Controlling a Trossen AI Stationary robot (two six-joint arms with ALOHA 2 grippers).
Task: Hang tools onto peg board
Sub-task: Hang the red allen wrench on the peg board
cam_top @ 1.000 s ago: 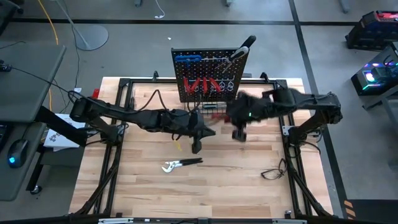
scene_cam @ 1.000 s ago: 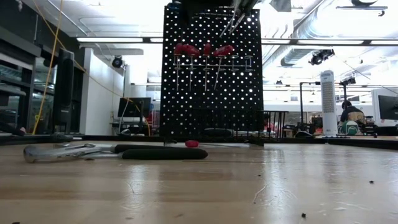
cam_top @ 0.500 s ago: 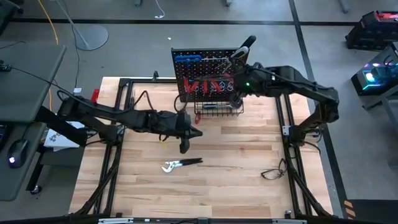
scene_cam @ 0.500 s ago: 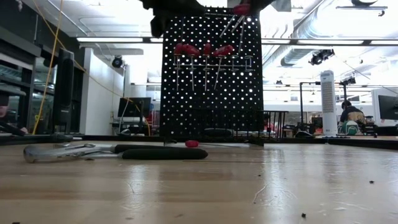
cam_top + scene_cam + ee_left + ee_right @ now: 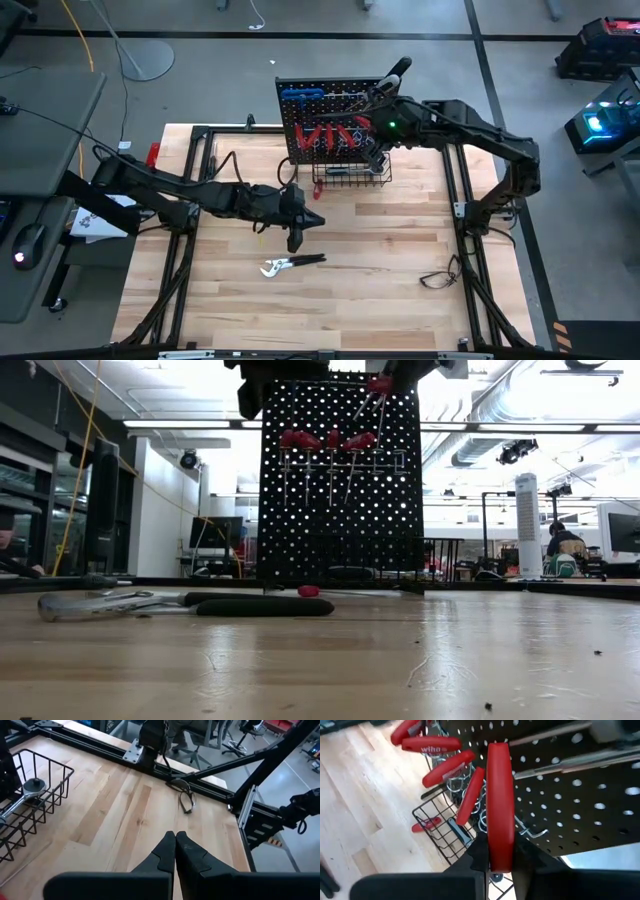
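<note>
The black peg board [image 5: 335, 100] stands at the table's far edge, with blue hex keys [image 5: 300, 95] and red-handled screwdrivers [image 5: 325, 135] hanging on it and a wire basket [image 5: 350, 175] at its foot. My right gripper [image 5: 373, 142] is right in front of the board's right part, shut on a red-handled screwdriver [image 5: 499, 795]. My left gripper [image 5: 296, 236] hovers shut over the middle of the table with nothing in it [image 5: 175, 837]. Silver pliers with black handles [image 5: 290, 265] lie flat on the table just nearside of it. My right gripper pinches the screwdriver's red handle [image 5: 499, 847] between its two fingers, which slant down toward the board. The handle lies along the fingers and sticks out ahead of them. The screwdriver is lifted clear, high before the board [image 5: 380, 384], its thin shaft [image 5: 379, 420] pointing down.
A ratchet wrench [image 5: 22, 797] lies in the wire basket [image 5: 35, 815]. A red-handled tool [image 5: 308, 591] lies on the table before the board. A pair of black-framed glasses lies near the right frame rail. Bare wood spreads along the near half of the table.
My right gripper has carried the red-handled screwdriver from over the table nearside of the basket toward the far edge, up to the peg board, and has turned as it went. My left gripper, still shut, has drawn back a little toward the table's left edge.
</note>
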